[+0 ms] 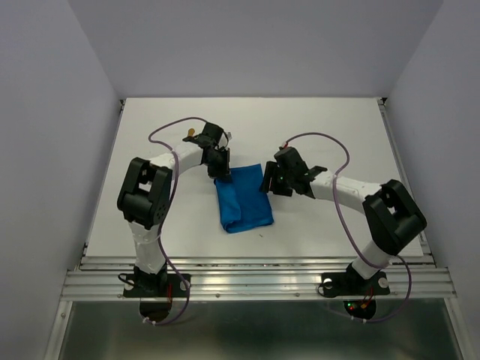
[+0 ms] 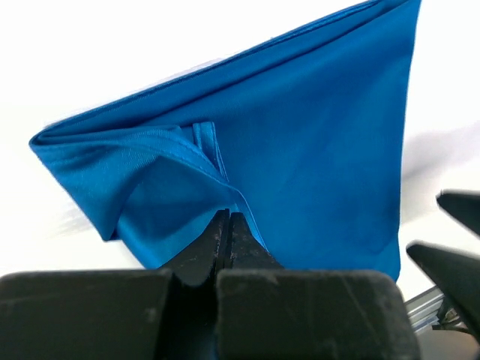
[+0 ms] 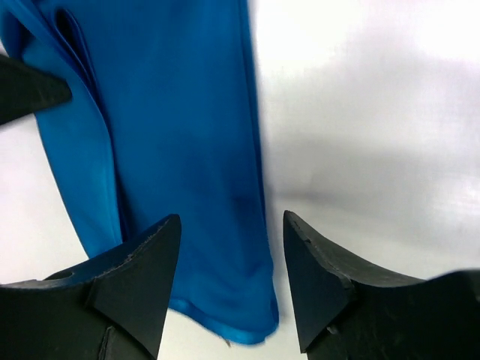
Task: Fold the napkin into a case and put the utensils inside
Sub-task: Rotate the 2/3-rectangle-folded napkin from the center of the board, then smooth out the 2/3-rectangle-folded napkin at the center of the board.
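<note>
The bright blue napkin (image 1: 244,199) lies folded into a rough rectangle at the table's middle. My left gripper (image 1: 223,174) is at its far left corner. In the left wrist view the gripper (image 2: 229,217) is shut, pinching a lifted edge of the napkin (image 2: 315,135). My right gripper (image 1: 268,182) is at the middle of the right edge. In the right wrist view it (image 3: 231,221) is open, with its jaws astride the napkin's (image 3: 180,112) edge and holding nothing. One small golden-orange utensil (image 1: 190,133) shows behind the left arm; the rest of the utensils are hidden.
The white table (image 1: 330,127) has raised rails at its left and right sides and a metal rail along the near edge. Grey walls close in the sides and back. The right gripper's fingers (image 2: 457,206) show at the edge of the left wrist view.
</note>
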Tool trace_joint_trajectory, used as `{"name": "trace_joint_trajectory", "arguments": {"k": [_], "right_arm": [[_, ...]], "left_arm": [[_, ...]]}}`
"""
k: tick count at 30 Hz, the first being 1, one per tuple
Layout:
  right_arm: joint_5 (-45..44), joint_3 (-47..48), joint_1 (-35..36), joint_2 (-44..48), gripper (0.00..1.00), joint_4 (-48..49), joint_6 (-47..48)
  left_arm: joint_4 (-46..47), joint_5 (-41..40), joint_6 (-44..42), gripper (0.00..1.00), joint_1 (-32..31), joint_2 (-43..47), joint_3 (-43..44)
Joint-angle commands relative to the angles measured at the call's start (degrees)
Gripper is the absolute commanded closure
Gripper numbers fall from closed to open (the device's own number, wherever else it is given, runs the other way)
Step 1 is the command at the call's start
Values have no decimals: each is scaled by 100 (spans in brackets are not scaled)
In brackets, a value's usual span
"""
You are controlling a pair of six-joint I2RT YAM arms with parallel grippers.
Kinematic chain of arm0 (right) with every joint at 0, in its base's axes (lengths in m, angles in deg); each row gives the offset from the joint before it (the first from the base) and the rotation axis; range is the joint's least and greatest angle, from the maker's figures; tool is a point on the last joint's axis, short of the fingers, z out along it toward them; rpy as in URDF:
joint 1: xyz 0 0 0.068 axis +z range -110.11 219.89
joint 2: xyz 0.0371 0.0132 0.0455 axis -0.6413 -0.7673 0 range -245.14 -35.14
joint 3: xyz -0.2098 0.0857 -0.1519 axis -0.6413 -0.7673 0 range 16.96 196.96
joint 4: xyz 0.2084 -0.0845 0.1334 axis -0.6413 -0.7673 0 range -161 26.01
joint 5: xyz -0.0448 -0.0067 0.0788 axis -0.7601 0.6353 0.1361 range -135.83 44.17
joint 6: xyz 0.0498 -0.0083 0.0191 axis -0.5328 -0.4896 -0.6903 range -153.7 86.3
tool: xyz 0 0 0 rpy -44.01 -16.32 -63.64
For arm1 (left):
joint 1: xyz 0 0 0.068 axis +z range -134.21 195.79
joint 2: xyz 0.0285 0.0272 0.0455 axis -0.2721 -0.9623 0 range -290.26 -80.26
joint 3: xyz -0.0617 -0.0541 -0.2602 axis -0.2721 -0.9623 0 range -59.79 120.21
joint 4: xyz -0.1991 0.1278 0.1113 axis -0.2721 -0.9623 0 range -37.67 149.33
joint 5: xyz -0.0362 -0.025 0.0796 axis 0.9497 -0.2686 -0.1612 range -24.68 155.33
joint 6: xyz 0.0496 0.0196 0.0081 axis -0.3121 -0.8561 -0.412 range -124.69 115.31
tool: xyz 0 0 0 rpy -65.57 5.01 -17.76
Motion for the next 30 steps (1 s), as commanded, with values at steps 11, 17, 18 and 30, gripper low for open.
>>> {"name": "trace_joint_trajectory", "arguments": {"k": [11,17,18,30], "right_arm": [[106,1947,-401,-1851,43,48,1080],[247,2281,-401,-2264,53,56,1125],[229,2281,-401,-2273,55,74,1116],[220,2273,-401,-2291,65,83,1010]], "left_arm": [[-446,-803,153,100,-93,799,391],[-577,-1479,601,90,-137,800,575],[-613,-1594,602,88,-146,791,610],[-1140,-3431,971,40,-760,237,1365]]}}
